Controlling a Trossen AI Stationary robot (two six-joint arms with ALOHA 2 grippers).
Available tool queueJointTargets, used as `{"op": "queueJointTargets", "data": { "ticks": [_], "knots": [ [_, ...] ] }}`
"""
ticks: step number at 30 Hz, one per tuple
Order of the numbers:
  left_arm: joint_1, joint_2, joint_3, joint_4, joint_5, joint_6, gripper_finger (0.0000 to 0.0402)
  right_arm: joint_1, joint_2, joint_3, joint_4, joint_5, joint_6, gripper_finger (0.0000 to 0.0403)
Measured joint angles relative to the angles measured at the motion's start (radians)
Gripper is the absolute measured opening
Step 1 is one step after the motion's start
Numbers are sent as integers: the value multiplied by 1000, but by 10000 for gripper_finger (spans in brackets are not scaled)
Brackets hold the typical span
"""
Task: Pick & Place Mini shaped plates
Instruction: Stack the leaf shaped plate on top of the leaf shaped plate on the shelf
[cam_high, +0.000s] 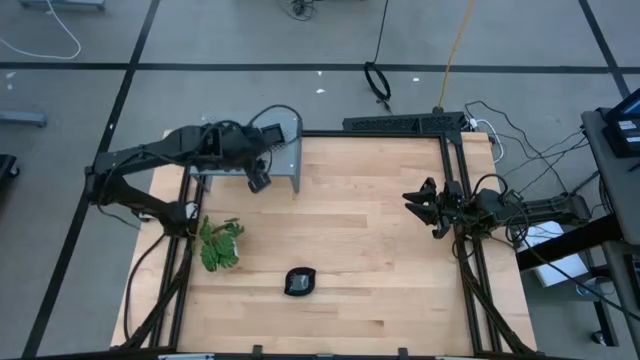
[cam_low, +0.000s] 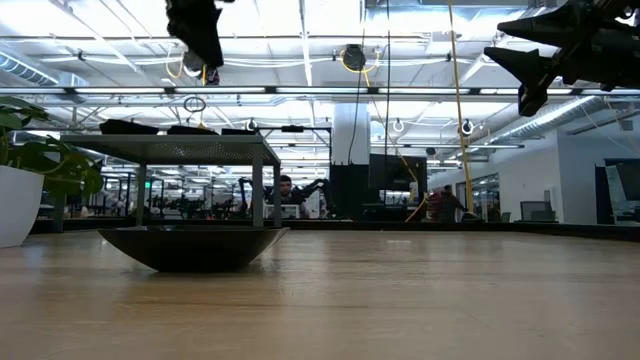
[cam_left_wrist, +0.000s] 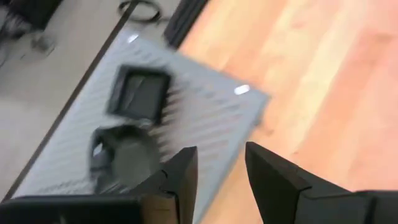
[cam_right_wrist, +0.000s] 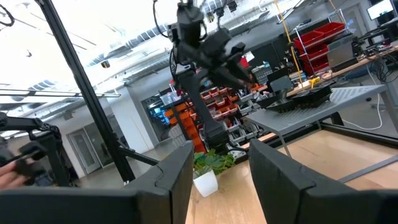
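- One mini plate lies loose at 6 o'clock on the bench; others sit on the grey shelf.
- Left pincer empty, jaws parted, above the shelf's edge; swing toward 6 o'clock, descend squarely over the rim.
- Right pincer waits part open at 3 o'clock.

A big open robotics lab: grey floor marked with black tape lines, cables trailing, red parts bins on racks, ceiling strip lights, workstations beyond.
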Motion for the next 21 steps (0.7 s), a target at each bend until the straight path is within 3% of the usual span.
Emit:
{"op": "queueJointTargets", "data": {
  "ticks": [11, 14, 21],
  "knots": [
    [-214, 6, -52, 54, 99, -6, 154, 0, 0, 0, 0, 0, 0, 144],
    [-273, 6, -115, 154, 128, -36, 153, 0, 0, 0, 0, 0, 0, 144],
    [-420, 7, -259, 478, 206, -272, 153, 0, 0, 0, 0, 0, 0, 144]
  ]
}}
